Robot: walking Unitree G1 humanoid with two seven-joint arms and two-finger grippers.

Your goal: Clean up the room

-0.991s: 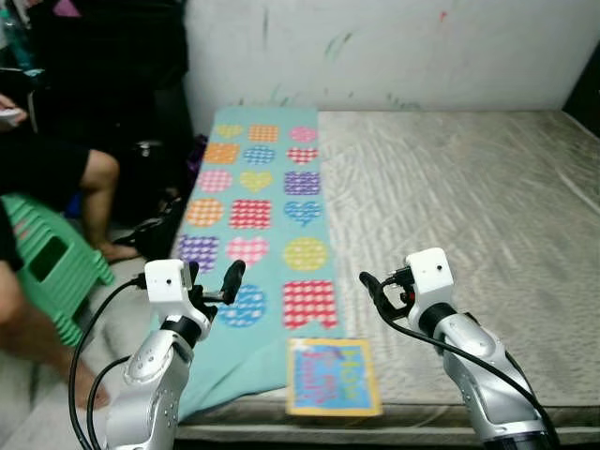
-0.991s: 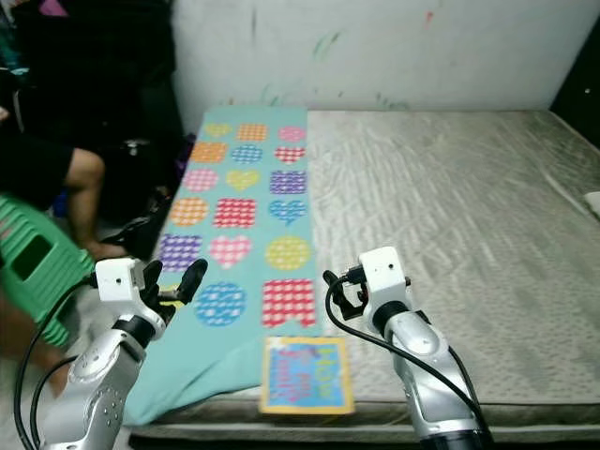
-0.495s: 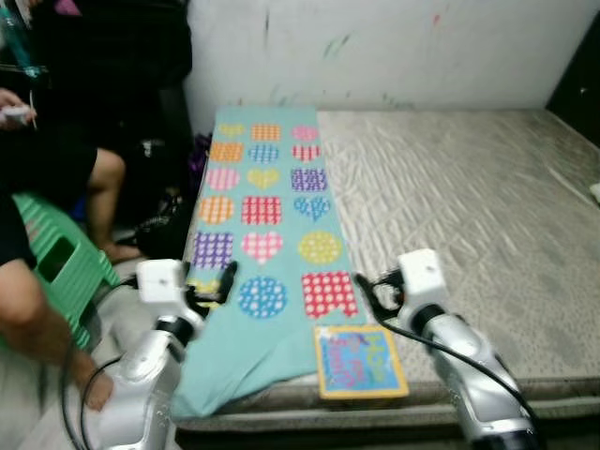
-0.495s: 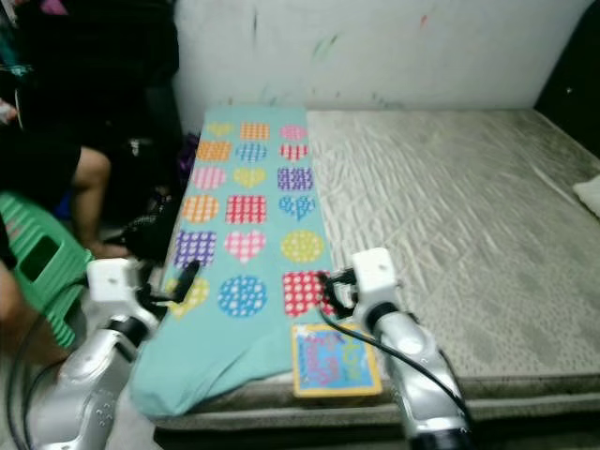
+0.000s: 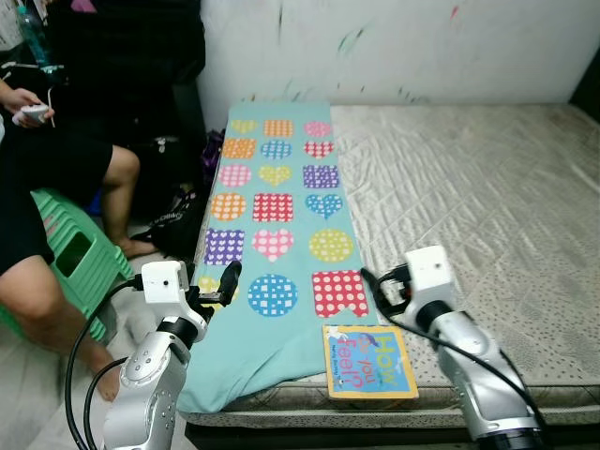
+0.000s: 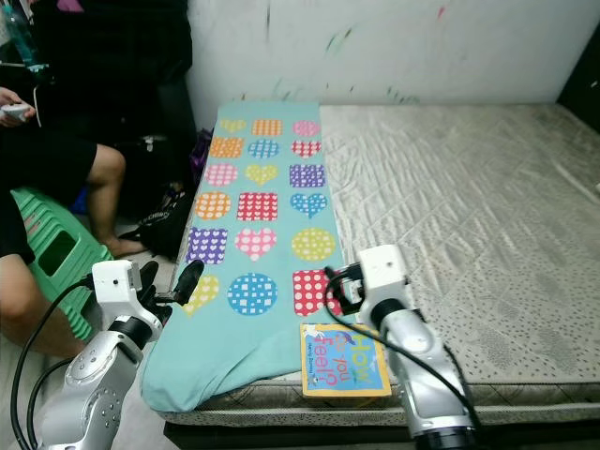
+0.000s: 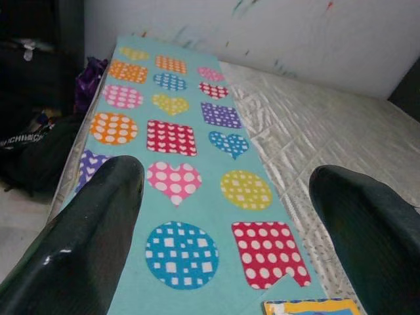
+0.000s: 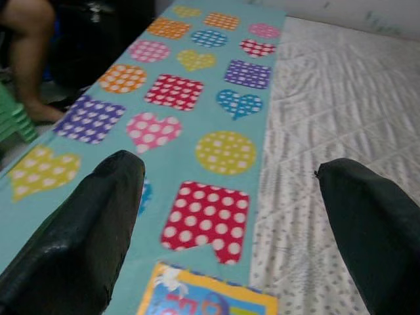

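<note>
Both the left gripper (image 5: 214,286) and right gripper (image 5: 380,289) hover wide open, empty, above the blanket (image 5: 272,234) near the book (image 5: 368,362)

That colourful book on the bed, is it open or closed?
Closed. The book lies flat at the mattress edge with its front cover and title facing up, partly resting on the patterned blanket.

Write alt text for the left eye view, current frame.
Both grippers, left and right, hover open over the near edge of a bare mattress, with a picture book lying between them at the end of a teal patterned blanket. A seated person is at left on a green stool.
</note>
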